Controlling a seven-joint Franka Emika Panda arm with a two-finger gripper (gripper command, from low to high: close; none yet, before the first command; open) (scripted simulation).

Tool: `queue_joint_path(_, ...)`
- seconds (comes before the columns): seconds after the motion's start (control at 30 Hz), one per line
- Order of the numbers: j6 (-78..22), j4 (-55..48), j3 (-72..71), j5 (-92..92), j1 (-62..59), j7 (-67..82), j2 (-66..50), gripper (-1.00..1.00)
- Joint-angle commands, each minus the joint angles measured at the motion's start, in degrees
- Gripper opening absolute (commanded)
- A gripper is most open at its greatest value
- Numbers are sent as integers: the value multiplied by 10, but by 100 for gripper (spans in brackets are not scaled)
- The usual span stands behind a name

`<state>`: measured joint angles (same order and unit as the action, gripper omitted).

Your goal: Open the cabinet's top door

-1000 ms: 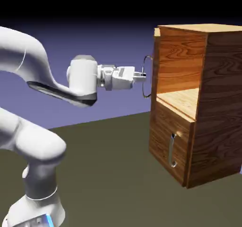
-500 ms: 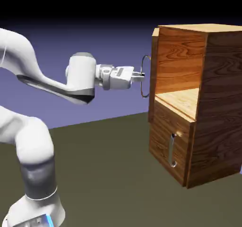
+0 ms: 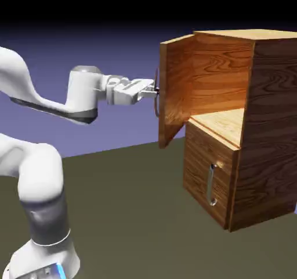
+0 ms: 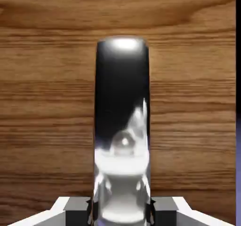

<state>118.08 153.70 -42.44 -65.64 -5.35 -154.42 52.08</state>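
In the hand view, my end effector (image 4: 121, 215) sits at the bottom centre, clamped on the silver handle (image 4: 122, 126), which rises as a broad shiny bar between my fingertips (image 4: 75, 214) up the middle of the frame. Behind it, the wood grain of the top door (image 4: 47, 103) fills nearly the whole picture.

In the exterior view, my end effector (image 3: 152, 90) reaches level from the left, left of centre, gripping that handle (image 3: 156, 92) on the door's outer face. The top door (image 3: 177, 86) stands swung partly open in the upper middle, still hinged to the cabinet (image 3: 267, 127) at the right. Below, the lower panel (image 3: 203, 173) is closed, its shorter handle (image 3: 212, 184) untouched. The cabinet stands on the dark floor (image 3: 127, 214).
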Motion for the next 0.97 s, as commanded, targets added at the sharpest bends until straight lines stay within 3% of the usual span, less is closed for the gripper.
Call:
queue_joint_path(0.0,-26,-12,-18,20,-3,4,-6,-100)
queue_joint_path(0.43,-327,-232,-278,191,-180,16,-95,-100)
queue_joint_path(0.9,-519,-477,-489,302,-454,67,-41,-100)
queue_joint_path(0.93,-519,-477,-489,302,-454,67,-41,100)
